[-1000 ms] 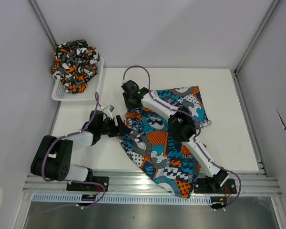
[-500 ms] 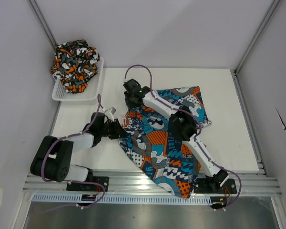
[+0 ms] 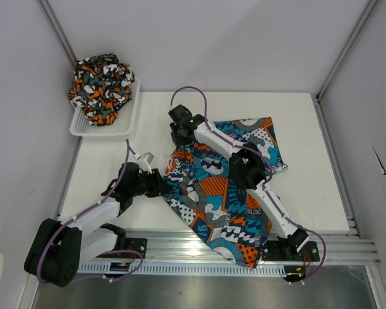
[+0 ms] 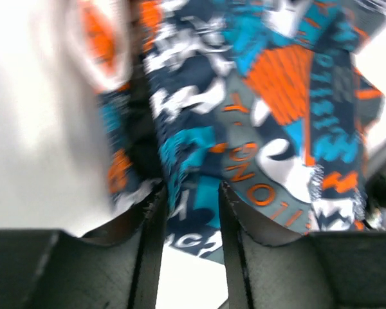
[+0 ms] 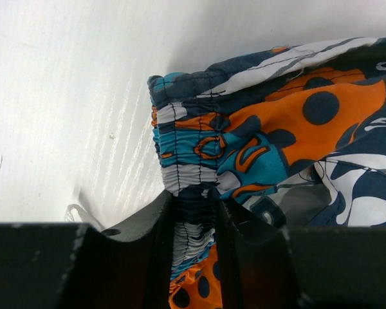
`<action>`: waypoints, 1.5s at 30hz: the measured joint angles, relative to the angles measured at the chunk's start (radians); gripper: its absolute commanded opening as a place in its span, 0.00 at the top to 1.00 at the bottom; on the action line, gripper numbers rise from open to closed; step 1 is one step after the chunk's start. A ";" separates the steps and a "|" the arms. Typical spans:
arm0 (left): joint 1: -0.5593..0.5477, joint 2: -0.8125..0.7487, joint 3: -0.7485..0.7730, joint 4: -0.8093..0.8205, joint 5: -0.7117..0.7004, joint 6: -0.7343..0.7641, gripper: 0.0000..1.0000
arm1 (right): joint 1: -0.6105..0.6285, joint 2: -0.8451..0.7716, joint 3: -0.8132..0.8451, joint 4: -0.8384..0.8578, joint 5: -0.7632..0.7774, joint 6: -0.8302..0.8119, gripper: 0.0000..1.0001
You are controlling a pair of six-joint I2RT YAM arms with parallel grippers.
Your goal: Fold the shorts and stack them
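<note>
The teal, orange and white patchwork shorts (image 3: 206, 193) lie spread across the middle of the table, one leg hanging over the near edge. My right gripper (image 3: 179, 138) is at their far-left corner. In the right wrist view it (image 5: 194, 196) is shut on the gathered waistband of the shorts (image 5: 296, 129). My left gripper (image 3: 162, 185) is at the left edge of the shorts. In the blurred left wrist view its jaws (image 4: 190, 190) stand apart, with the cloth's edge (image 4: 276, 96) between the tips and white table showing through the gap. The camouflage shorts (image 3: 100, 87) sit bunched in the basket.
The white mesh basket (image 3: 132, 109) stands at the far left corner, partly over the table's edge. The right arm stretches diagonally over the patchwork shorts. Grey walls and metal posts enclose the table, and a metal rail runs along its near edge.
The left arm's elbow swung towards the near edge and its gripper slid slightly nearer along the shorts' left edge, jaws narrower than a second ago. The right gripper crept slightly right with the waistband.
</note>
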 measured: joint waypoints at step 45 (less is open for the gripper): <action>0.040 0.158 0.076 0.042 -0.262 -0.254 0.22 | -0.014 0.002 -0.008 0.027 0.023 0.008 0.69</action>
